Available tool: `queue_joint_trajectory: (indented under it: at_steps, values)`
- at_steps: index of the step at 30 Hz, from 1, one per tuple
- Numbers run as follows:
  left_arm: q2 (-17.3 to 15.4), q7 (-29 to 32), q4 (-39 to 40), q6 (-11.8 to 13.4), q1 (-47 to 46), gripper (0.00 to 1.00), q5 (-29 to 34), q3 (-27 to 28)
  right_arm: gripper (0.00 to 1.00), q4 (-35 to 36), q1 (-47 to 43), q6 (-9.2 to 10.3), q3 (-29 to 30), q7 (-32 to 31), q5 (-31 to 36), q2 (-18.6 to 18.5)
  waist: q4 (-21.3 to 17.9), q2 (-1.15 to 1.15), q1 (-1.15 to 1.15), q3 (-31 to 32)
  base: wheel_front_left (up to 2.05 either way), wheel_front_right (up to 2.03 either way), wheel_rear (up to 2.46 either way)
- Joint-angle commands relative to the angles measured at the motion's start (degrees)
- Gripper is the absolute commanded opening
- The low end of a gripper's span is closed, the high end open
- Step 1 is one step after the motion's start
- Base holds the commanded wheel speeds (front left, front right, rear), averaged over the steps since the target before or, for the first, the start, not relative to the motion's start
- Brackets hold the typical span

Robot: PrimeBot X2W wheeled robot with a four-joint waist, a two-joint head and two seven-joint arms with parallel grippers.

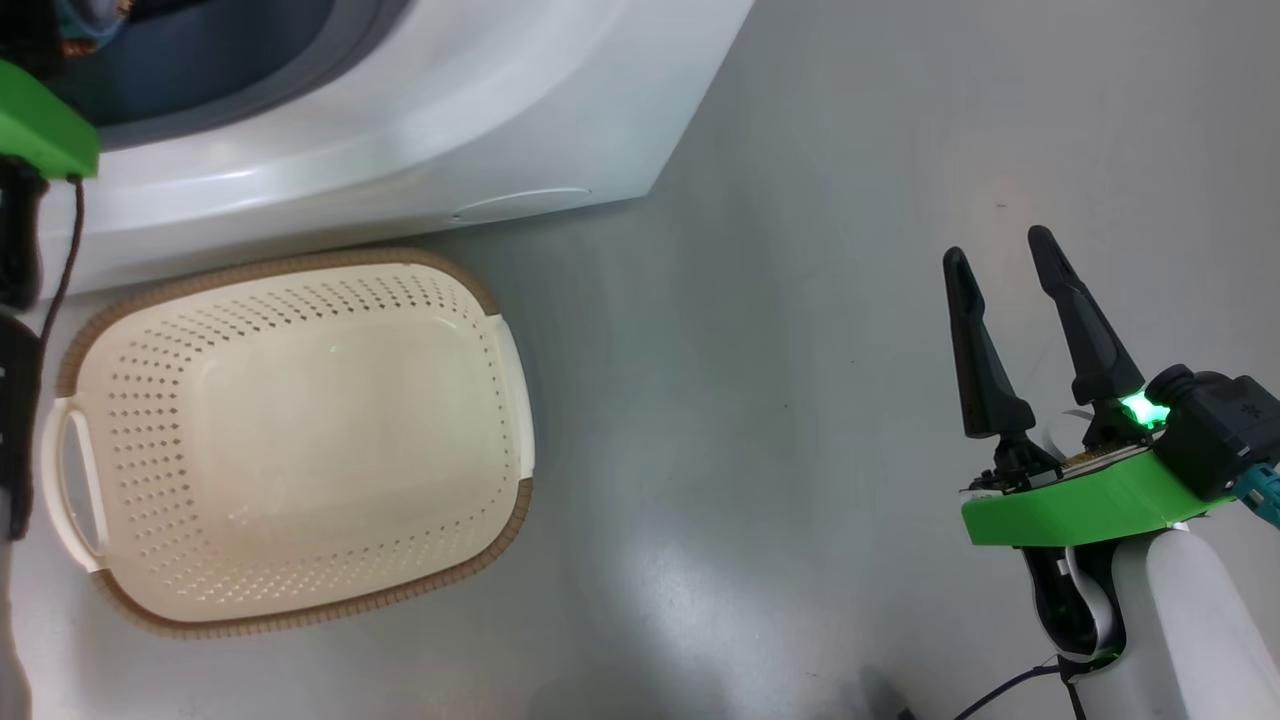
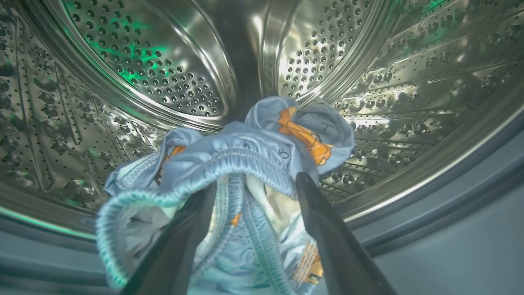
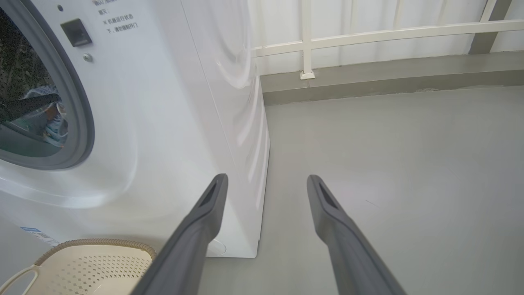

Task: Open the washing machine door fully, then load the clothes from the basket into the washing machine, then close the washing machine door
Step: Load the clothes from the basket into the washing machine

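L jaws: apart. The 2 long dark fingers (image 2: 327, 229) reach into the drum, w/ blue cloth bunched between & across them; no pinch seen.
R jaws: apart, nothing between. Its 2 fingers hang over bare floor, well to the right of the basket and clear of the machine's corner.
Clothes: 1 bundle of light blue fabric garments printed w/ orange-brown figures (image 2: 245, 151), inside the drum at its front lip. A ribbed elastic hem runs across both L fingers. Approx. 3 orange prints show, plus a pale cream patch low in the folds. Can't count separate pieces.
Drum: 1 perforated steel drum (image 2: 163, 61), curving round the bundle on all sides, w/ a green glint on its upper left wall.
Gasket: 1 grey-blue rubber ring (image 3: 82, 123) round the mouth; the L finger & blue cloth show through it in the R wrist view.
Machine: 1 large white boxy front-loading washing machine (image 1: 400, 130), w/ 1 round cap (image 1: 520, 205) low on the front near its corner and 1 small blue label sticker (image 3: 35, 232).
Basket: 1 small cream-white perforated plastic basket w/ brown woven-look rim (image 1: 290, 430), on the floor just in front of the machine. It has 2 side handles, and its bare bottom is in full view.
Floor: smooth grey floor (image 1: 780, 400).
Backgrd: 1 white railing (image 3: 368, 35) behind the machine.
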State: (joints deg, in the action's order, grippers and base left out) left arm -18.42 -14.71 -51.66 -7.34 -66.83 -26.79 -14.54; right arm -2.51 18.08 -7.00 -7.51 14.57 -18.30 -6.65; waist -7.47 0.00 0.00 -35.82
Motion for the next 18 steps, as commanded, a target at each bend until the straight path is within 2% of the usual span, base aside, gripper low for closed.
queue_joint_trajectory:
  at_steps: [1, 18]
  values:
    - [-2.8, -0.3, 1.8, -0.1, 1.5, 1.00, -0.5, 1.1, 1.00, 1.3, -1.8, -0.48, -0.7, 0.4, 0.2, -0.2, 0.2, 0.00, 0.00, 0.3, 0.00, 0.00, 0.00]
    - [-0.9, -0.3, 11.7, -0.1, 12.9, 1.00, 0.7, 4.5, 1.00, 1.0, -3.5, -0.48, -0.1, 0.4, 0.3, -0.8, 1.7, 0.00, 0.00, 4.3, 0.00, 0.00, 0.00]
